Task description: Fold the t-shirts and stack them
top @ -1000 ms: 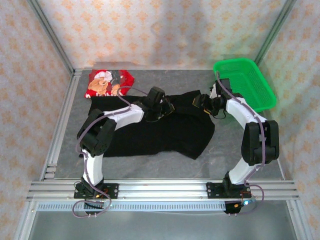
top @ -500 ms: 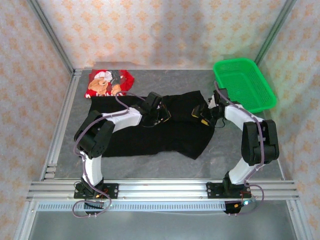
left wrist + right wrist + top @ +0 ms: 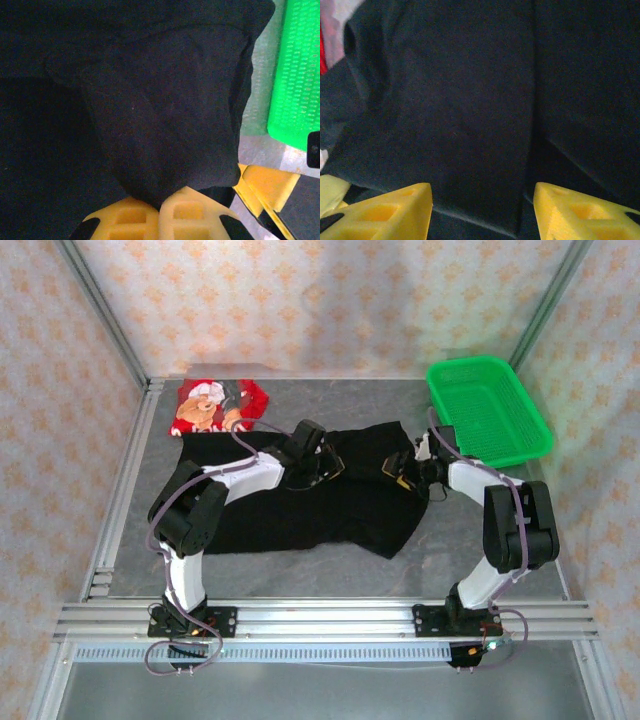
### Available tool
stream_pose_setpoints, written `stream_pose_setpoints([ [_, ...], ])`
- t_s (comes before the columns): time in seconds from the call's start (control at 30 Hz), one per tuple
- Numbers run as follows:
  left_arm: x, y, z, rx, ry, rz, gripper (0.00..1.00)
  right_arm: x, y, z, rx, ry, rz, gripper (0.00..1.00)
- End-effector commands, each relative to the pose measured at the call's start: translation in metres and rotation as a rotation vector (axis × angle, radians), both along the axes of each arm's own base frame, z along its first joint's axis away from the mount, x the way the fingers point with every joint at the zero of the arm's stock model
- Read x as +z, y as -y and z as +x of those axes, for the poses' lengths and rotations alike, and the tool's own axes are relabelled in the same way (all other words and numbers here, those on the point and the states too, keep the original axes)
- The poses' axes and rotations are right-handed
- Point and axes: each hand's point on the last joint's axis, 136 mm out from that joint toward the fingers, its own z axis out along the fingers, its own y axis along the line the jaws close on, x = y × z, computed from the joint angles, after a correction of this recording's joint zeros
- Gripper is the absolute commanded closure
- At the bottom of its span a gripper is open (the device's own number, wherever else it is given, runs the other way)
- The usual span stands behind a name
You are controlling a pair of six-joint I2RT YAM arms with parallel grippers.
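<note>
**Currently: left gripper pinched on the black shirt, right gripper apart over it**

1. Locate the table (image 3: pixel 480 560). You will find its grey surface carrying both shirts and the basket.
2. Locate the black shirt (image 3: pixel 300 515). It lies spread across the middle of the table, between the two arms. Its far edge is rumpled where the grippers meet it.
3. Locate the green basket (image 3: pixel 495 410). It sits at the far right corner of the table, just beside the black shirt's right edge but apart from it.
4. Locate the red shirt (image 3: pixel 220 405). It lies at the far left of the table, print side up. Its near edge touches the far left corner of the black shirt.
5. Check the left gripper (image 3: pixel 160 207). In the left wrist view its yellow fingers are pressed together, with a bunched fold of the black shirt caught between them.
6. Check the right gripper (image 3: pixel 482 200). In the right wrist view its yellow fingers stand well apart, low over the black shirt. The cloth runs across the gap between them, and no fold is clamped.
</note>
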Motion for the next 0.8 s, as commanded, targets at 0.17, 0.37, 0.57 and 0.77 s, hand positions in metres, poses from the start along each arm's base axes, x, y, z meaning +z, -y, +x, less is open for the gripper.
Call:
stream_pose_setpoints([
  [0.17, 0.001, -0.003, 0.006, 0.014, -0.01, -0.009, 1.0, 0.026, -0.028, 0.006, 0.11, 0.113, 0.092, 0.45],
  [0.37, 0.002, -0.007, 0.009, 0.025, -0.009, -0.011, 1.0, 0.028, -0.031, -0.011, 0.136, 0.115, 0.12, 0.46],
  [0.57, 0.004, -0.007, 0.009, 0.023, -0.012, -0.016, 1.0, 0.031, -0.034, -0.02, 0.145, 0.117, 0.148, 0.58],
  [0.77, 0.004, -0.006, 0.006, 0.014, -0.021, -0.018, 1.0, 0.049, -0.042, -0.013, 0.132, 0.141, 0.233, 0.76],
])
